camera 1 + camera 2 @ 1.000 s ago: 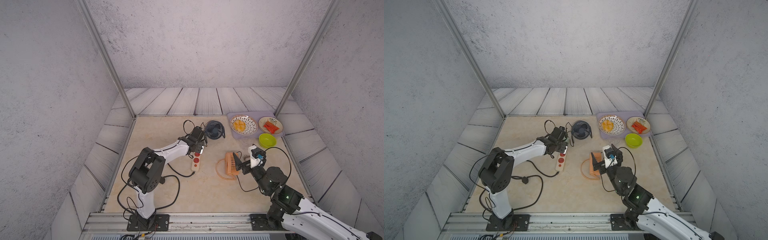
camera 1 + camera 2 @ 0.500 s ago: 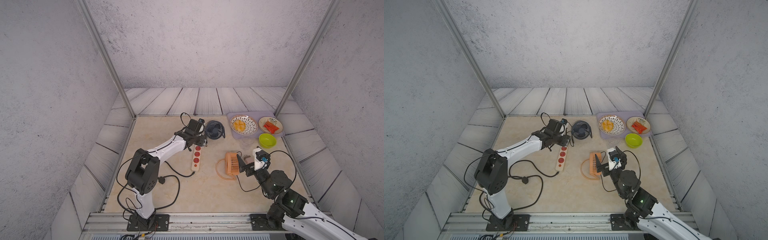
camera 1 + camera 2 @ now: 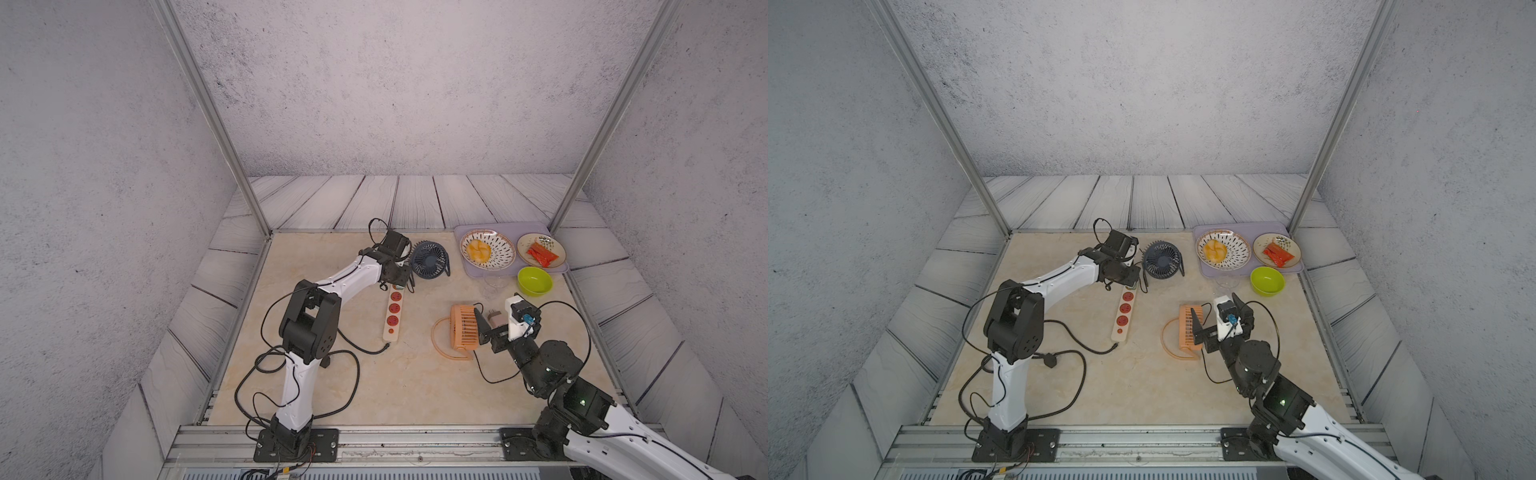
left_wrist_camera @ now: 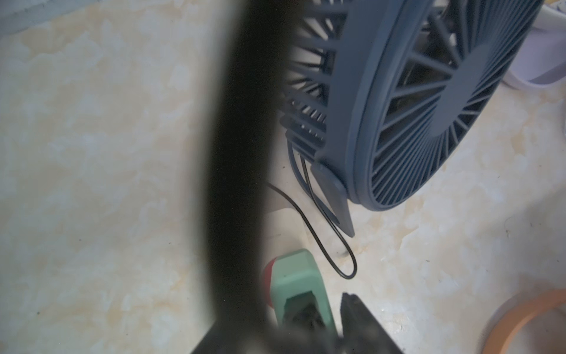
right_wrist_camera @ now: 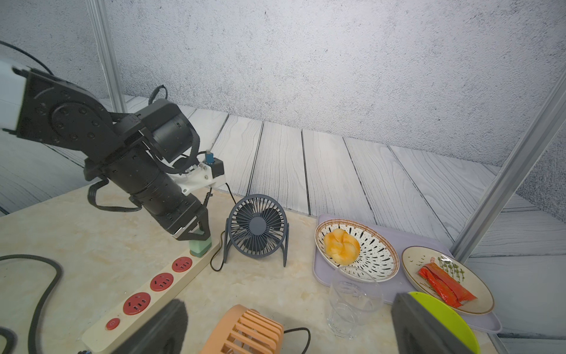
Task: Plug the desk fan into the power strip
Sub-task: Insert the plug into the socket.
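The dark blue desk fan (image 3: 430, 259) (image 3: 1162, 259) (image 5: 257, 226) stands upright at the back of the table. Its thin black cord runs to a green plug (image 5: 200, 245) (image 4: 294, 275) seated in the far end socket of the cream power strip (image 3: 394, 316) (image 3: 1124, 316) (image 5: 147, 291). My left gripper (image 3: 398, 282) (image 5: 199, 234) points down over the plug, a finger on each side. In the left wrist view a thin gap shows between the plug and one finger. My right gripper (image 3: 1217, 309) (image 5: 289, 303) is wide open and holds nothing.
An orange fan (image 3: 463, 332) on a ring stand sits just in front of my right gripper. A clear glass (image 5: 352, 300) and a green bowl (image 3: 535, 280) stand beyond it. A lilac tray (image 3: 511, 226) carries two plates. The strip's black cord (image 3: 353, 374) loops at front left.
My left arm has stretched farther toward the back, with its gripper staying at the strip's far end and the jaws drawing in round the plug. The right arm has barely moved.
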Robot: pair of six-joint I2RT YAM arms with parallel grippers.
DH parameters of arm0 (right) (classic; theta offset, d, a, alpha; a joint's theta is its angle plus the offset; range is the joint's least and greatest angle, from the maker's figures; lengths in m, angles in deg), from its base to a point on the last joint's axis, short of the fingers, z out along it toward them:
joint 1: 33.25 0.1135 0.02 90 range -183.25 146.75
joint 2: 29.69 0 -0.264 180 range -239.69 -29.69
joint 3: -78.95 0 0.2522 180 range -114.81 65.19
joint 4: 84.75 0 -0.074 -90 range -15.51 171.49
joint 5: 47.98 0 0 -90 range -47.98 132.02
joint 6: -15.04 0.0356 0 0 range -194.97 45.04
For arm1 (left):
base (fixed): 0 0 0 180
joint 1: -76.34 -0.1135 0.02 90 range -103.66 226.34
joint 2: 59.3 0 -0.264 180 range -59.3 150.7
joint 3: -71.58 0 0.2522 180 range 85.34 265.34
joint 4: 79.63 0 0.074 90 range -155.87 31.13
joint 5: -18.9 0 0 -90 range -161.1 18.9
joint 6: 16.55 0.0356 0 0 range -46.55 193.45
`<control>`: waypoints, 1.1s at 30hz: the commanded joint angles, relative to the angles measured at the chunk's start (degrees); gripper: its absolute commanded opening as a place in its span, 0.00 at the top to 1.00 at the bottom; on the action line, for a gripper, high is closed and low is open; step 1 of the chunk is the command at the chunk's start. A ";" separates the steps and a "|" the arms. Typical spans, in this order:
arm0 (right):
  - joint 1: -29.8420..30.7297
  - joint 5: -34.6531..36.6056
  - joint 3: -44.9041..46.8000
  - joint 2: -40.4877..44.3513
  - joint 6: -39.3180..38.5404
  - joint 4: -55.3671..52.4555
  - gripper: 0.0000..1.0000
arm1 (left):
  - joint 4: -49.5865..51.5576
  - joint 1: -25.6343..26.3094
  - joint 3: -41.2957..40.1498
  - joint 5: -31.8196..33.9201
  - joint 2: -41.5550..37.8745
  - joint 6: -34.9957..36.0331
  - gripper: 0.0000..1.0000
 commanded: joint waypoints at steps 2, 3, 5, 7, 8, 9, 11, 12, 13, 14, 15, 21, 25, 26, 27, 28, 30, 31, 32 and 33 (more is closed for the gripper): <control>-0.27 0.91 0.76 -0.30 -0.11 1.12 0.01 | 2.96 0.57 0.28 -0.68 0.88 0.44 0.48; -0.30 0.90 0.85 -0.31 -0.09 1.32 0.01 | 2.98 0.70 0.25 -0.84 1.16 0.40 0.50; -0.27 0.90 0.96 -0.40 -0.09 1.63 0.01 | 2.96 1.23 0.52 -0.85 1.92 0.55 0.55; -0.27 0.90 1.07 -0.37 -0.04 1.81 0.01 | 2.99 1.60 1.07 -0.45 2.94 1.00 0.62; -0.28 0.90 1.10 -0.32 0.04 1.76 0.01 | 3.14 1.64 1.59 -0.13 3.63 1.22 0.65; -0.26 0.94 1.20 -0.28 0.19 1.71 0.01 | 3.51 1.58 2.10 0.38 4.30 1.34 0.70; -0.27 0.78 1.30 0.02 0.26 1.62 0.01 | 4.21 1.44 3.22 1.45 5.06 1.95 0.77; -0.19 0.75 1.31 -0.03 0.30 1.59 0.01 | 4.58 1.29 3.34 1.71 5.08 2.10 0.79; -0.28 0.75 1.31 -0.10 0.27 1.71 0.01 | 4.94 1.06 3.22 1.71 4.77 2.16 0.83; -0.22 0.72 1.31 -0.21 0.22 1.75 0.01 | 5.78 0.79 2.68 1.49 4.12 2.17 0.85; -0.22 0.64 1.27 -0.38 0.10 1.83 0.01 | 6.58 0.51 1.98 1.02 3.10 2.19 0.88; -0.24 0.37 1.33 -0.88 0.09 2.19 0.01 | 16.90 -0.02 -3.59 -2.50 -2.33 5.62 1.00; -0.30 0.36 1.48 -1.10 0.26 2.47 0.01 | 17.05 0.13 -9.83 -1.72 -4.47 11.41 1.00; -0.22 0.29 1.49 -1.18 0.26 2.46 0.01 | 17.82 0.17 -10.38 -1.46 -4.05 13.22 1.00; -0.25 0.33 1.49 -1.21 0.24 2.54 0.01 | 18.58 0.24 -10.60 -1.04 -3.22 14.99 1.00; -0.23 0.25 1.49 -1.19 0.34 2.56 0.01 | 19.25 0.44 -10.74 -0.12 -2.24 16.61 1.00; -0.30 0.15 1.51 -1.23 0.42 2.67 0.01 | 20.68 1.53 -10.30 1.62 0.65 18.16 1.00; -0.26 0.07 1.56 -1.32 0.37 2.88 0.01 | 20.68 2.46 -10.30 1.96 1.64 18.70 1.00; -0.24 0.02 1.57 -1.48 0.31 2.96 0.01 | 20.09 3.85 -10.74 2.56 2.24 19.56 1.00; -0.30 0.02 1.50 -1.66 0.27 3.14 0.01 | 19.24 5.12 -11.27 3.75 2.79 19.87 1.00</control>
